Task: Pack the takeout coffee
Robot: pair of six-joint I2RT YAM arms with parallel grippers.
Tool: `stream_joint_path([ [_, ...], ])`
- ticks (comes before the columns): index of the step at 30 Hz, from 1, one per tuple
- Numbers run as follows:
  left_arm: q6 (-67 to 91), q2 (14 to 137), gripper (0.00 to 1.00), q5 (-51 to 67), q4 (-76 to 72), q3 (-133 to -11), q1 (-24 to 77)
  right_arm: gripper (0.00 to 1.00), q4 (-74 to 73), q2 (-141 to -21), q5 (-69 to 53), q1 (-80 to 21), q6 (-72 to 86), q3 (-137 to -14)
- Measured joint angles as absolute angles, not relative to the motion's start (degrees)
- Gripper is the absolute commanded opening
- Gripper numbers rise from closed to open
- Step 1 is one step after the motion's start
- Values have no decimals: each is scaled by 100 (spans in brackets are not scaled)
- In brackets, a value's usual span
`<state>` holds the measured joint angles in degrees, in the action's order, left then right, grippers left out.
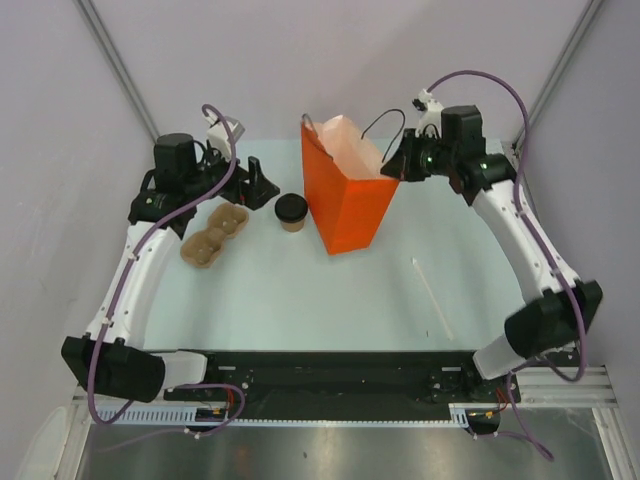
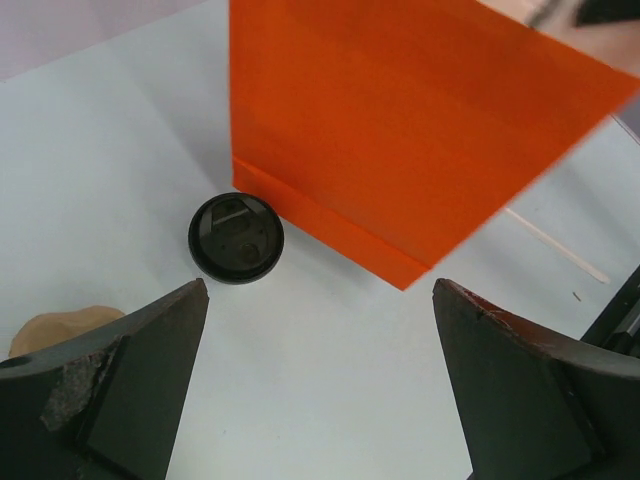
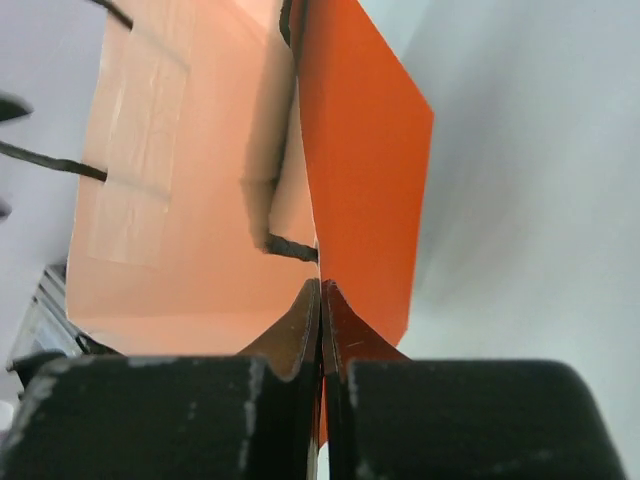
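Orange bag [image 1: 350, 205], rim pinched in my right gripper [image 3: 320, 292]. My left gripper [image 2: 320, 300], spread wide, faces the coffee cup [image 2: 236, 238]; letting go of the bag looks next.

Cup [image 2: 236, 238] walls hidden, bag [image 2: 400, 130] top cropped

Robotics lab test cell. Left arm [image 1: 135, 280] and right arm [image 1: 530, 240] bolted to black base plate [image 1: 330, 375] at near edge of pale desk [image 1: 300, 300]. Purple cables [image 1: 500, 85] looped along arms. Plain pale wall panels [image 1: 300, 60] on three sides, slanted metal poles [image 1: 115, 65] at corners. Aluminium rail [image 1: 590, 375] beside base plate.
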<state>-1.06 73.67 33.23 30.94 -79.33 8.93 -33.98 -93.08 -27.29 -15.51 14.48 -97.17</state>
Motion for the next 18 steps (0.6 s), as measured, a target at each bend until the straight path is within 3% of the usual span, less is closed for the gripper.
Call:
stream_joint_path([
  [7, -233, 6914, 99, 3100, 3277, -7756, 893, 0, -3667, -7343, -1800, -2097, 1341, -8571],
  [18, -357, 6768, 99, 2799, 3402, -7507, 893, 0, -4300, -6971, -941, -2189, 1756, -7513],
])
